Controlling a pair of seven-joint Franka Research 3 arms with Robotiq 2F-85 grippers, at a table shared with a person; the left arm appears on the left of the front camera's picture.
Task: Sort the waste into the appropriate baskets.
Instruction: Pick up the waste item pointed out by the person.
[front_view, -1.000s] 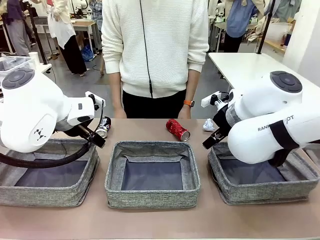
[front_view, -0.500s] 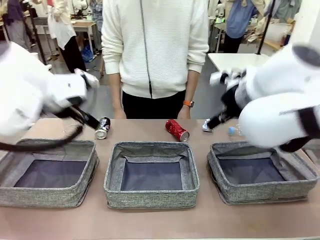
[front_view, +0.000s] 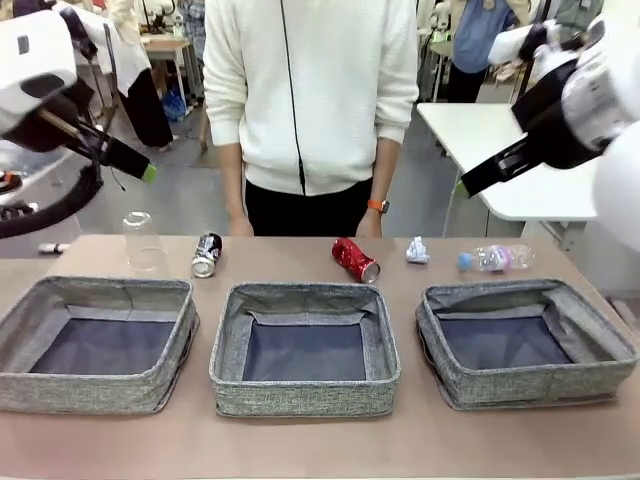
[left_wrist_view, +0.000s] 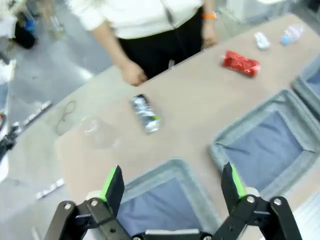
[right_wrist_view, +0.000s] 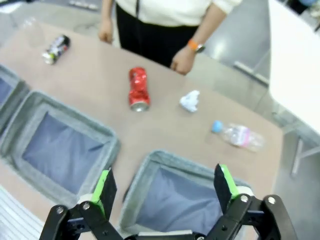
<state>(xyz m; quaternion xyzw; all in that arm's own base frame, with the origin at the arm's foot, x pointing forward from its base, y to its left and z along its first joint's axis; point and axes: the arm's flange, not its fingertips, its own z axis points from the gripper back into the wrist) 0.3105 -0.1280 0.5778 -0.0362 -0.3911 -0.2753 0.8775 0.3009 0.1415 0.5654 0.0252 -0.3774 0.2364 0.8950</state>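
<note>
1. All the waste sits in a row on the far strip of the table (front_view: 300, 440), behind the baskets. From your left: cup (front_view: 143, 242) standing, black-and-silver can (front_view: 206, 254) on its side, red can (front_view: 355, 259) crushed and on its side, paper wad (front_view: 417, 250), bottle (front_view: 495, 259) on its side.
2. Left basket (front_view: 100, 286), middle basket (front_view: 300, 292) and right basket (front_view: 500, 290) line the near side. Bare lining shows in all three, so nothing is sorted yet.
3. Left gripper (left_wrist_view: 171, 180) and right gripper (right_wrist_view: 163, 180) hang high over the baskets, jaws wide, holding nothing.
4. Risks, as I judge them:
   - Cans and bottle may roll off the far edge if a finger nudges them side-on.
   - The cup is thin and may tip or buckle in a pinch.
   - The person's hand (right_wrist_view: 182, 60) rests at the far edge near the red can, so watch your reach there.
   - The baskets look identical, so a wrong bin is easy.
5. Hard to read:
   - The left wrist view is blurred and the cup is barely a smudge there.
   - Can and bottle print is unreadable.
   - I see no marking on any basket.
</note>
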